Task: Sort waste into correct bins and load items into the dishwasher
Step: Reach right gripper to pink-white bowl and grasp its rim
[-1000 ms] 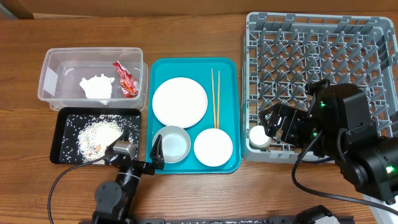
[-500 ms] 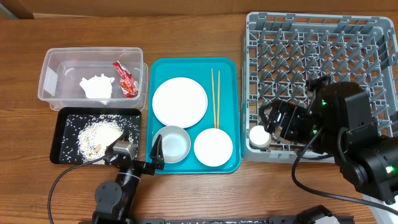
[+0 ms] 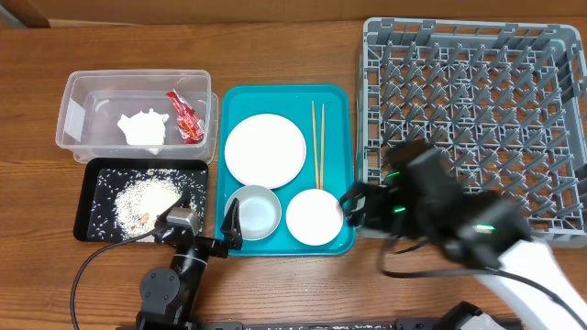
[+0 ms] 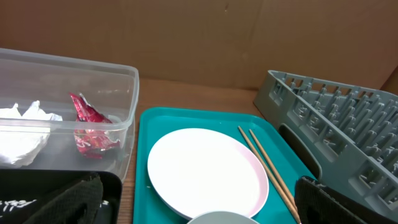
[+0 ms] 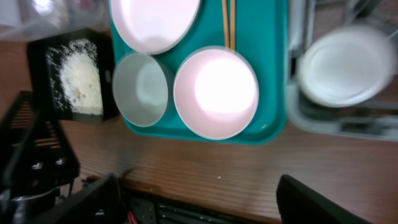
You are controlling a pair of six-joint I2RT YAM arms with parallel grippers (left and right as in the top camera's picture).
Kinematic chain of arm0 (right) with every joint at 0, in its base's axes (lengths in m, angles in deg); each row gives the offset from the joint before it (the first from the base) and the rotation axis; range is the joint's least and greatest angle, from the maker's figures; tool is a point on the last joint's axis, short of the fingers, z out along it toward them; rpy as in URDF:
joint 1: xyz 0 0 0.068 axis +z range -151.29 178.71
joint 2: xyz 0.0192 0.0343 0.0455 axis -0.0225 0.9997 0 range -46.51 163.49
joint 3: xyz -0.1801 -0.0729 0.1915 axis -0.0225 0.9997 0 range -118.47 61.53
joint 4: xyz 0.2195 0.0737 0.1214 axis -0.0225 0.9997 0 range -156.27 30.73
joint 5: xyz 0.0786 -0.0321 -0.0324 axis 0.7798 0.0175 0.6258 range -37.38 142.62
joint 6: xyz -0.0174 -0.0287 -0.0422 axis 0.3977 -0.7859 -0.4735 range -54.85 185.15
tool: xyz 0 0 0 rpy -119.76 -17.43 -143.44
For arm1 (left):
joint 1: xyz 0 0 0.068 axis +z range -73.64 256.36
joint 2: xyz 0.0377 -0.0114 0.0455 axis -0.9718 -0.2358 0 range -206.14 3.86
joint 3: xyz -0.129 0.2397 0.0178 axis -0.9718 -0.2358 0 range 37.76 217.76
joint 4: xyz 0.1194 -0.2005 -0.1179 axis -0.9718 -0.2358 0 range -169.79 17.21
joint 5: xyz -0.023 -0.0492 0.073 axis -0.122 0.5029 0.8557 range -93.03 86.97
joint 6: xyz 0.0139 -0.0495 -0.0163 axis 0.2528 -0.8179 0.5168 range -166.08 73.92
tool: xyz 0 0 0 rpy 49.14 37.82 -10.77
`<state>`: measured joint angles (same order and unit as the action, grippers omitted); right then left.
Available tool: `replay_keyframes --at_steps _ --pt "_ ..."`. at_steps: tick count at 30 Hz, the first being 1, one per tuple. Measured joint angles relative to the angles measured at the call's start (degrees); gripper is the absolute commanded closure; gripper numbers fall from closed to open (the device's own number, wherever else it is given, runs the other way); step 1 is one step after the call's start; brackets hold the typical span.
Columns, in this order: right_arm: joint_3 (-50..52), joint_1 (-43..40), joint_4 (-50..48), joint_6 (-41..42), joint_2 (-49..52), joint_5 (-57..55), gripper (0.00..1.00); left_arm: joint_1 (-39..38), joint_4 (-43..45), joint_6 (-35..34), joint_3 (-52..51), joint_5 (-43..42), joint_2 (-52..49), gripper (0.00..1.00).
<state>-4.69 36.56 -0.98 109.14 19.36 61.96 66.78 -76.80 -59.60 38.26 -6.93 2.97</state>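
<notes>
Right tool (image 3: 354, 209) has swung left off the big grey latticed plastic dish rack (image 3: 477, 55); its jaws stand wide apart and empty, hovering beside the pale pink small bowl (image 5: 216, 92) on the turquoise plastic tray (image 3: 344, 110). I see the small white cup (image 5: 344, 65) left behind in the rack's near-left corner. Left tool (image 4: 199, 193), likewise open, hasn't moved.

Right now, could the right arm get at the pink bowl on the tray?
Probably yes: the right arm holds its open jaws just beside the pale pink bowl, and nothing covers it.
</notes>
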Motion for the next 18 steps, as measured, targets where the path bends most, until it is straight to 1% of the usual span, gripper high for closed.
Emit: replay_keyframes --at_steps 3,6,9,12,16,17,18 --pt "6.54 6.60 -7.34 8.44 3.74 -0.68 0.25 0.00 -0.02 0.00 0.00 0.00 0.00 0.00" --pt "10.27 10.64 -12.57 15.37 7.28 -1.20 0.25 0.00 -0.02 0.00 0.00 0.00 0.00 0.00" --pt "11.26 11.63 -13.75 22.10 11.72 -3.65 0.26 0.00 -0.02 0.00 0.00 0.00 0.00 0.00" --pt "11.28 11.02 -14.67 26.45 16.37 -4.90 0.27 0.00 0.00 0.00 0.00 0.00 0.00 0.00" --pt "11.28 10.62 -17.86 29.03 21.86 -5.22 0.35 0.00 -0.02 0.00 0.00 0.00 0.00 0.00" --pt "11.28 10.60 -18.78 29.44 22.84 -5.14 0.39 0.00 -0.02 0.00 0.00 0.00 0.00 0.00" --pt "11.28 10.56 -19.89 29.88 23.78 -5.01 0.45 0.00 -0.02 0.00 0.00 0.00 0.00 0.00"
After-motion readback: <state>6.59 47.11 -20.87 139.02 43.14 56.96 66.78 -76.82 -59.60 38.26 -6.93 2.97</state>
